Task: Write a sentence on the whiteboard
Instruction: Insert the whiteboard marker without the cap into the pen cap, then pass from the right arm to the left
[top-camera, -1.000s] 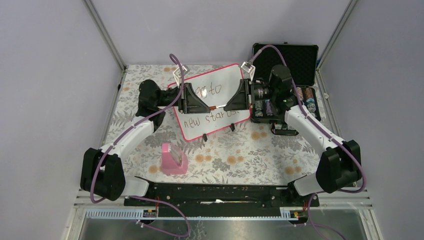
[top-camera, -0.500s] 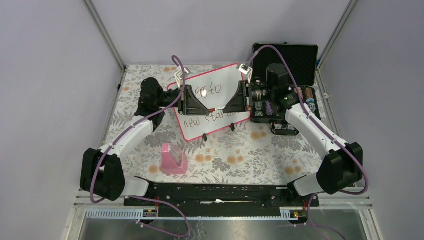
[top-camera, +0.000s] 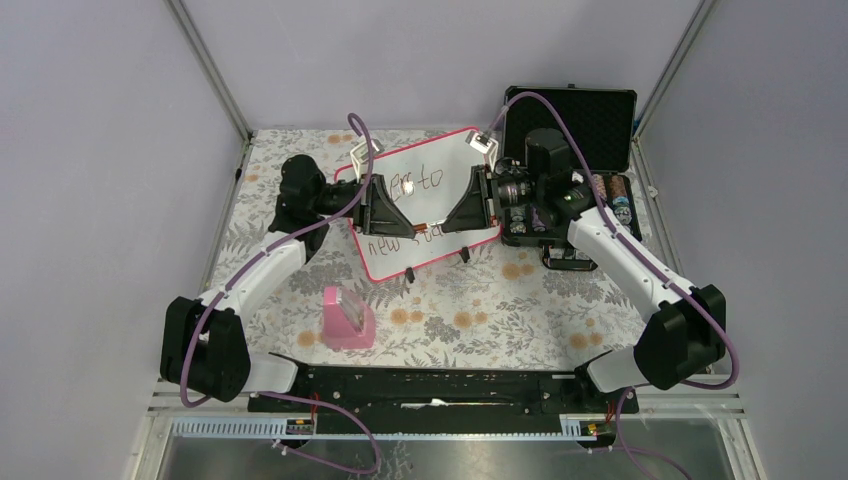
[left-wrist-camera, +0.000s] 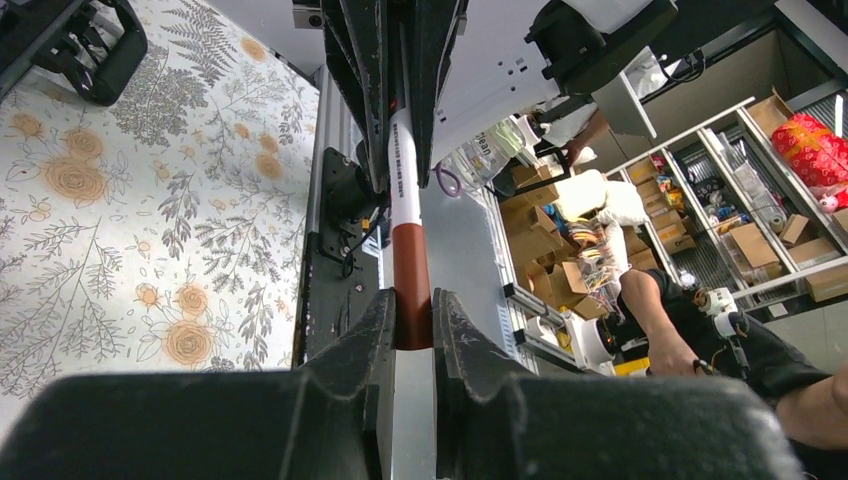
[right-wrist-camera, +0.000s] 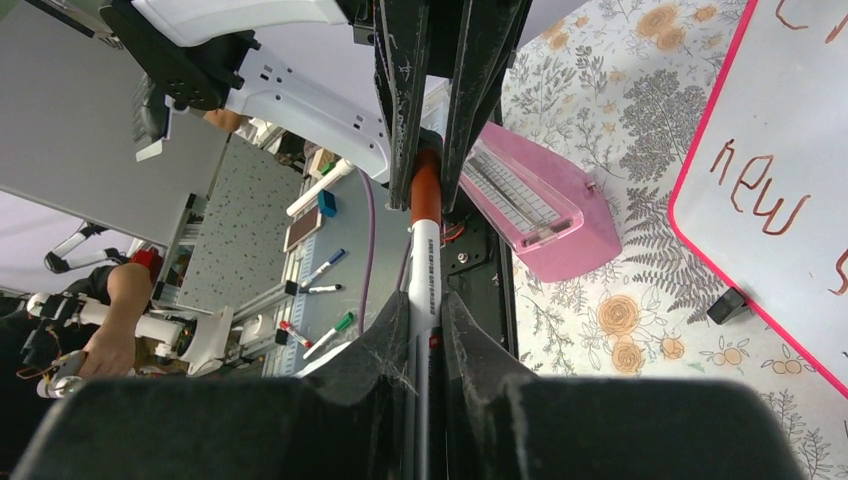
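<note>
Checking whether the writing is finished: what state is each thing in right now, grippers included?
whiteboard: lying on the table, written on.
sentence: two lines, partly hidden by the grippers.
marker: held level above the board.
cap: seems seated on the marker.
left gripper: shut on the cap.
right gripper: shut on the marker's white barrel.
black case: open, lid up.
pink metronome: on the table, untouched.

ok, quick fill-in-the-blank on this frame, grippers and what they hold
1. Both grippers are shut on one ____, above the whiteboard.
2. The left gripper pinches its brown-red ____.
3. The right gripper grips its ____ barrel.
4. The pink metronome lies nearer the ____ arm's base.
Missing: marker; cap; white; left.
</note>
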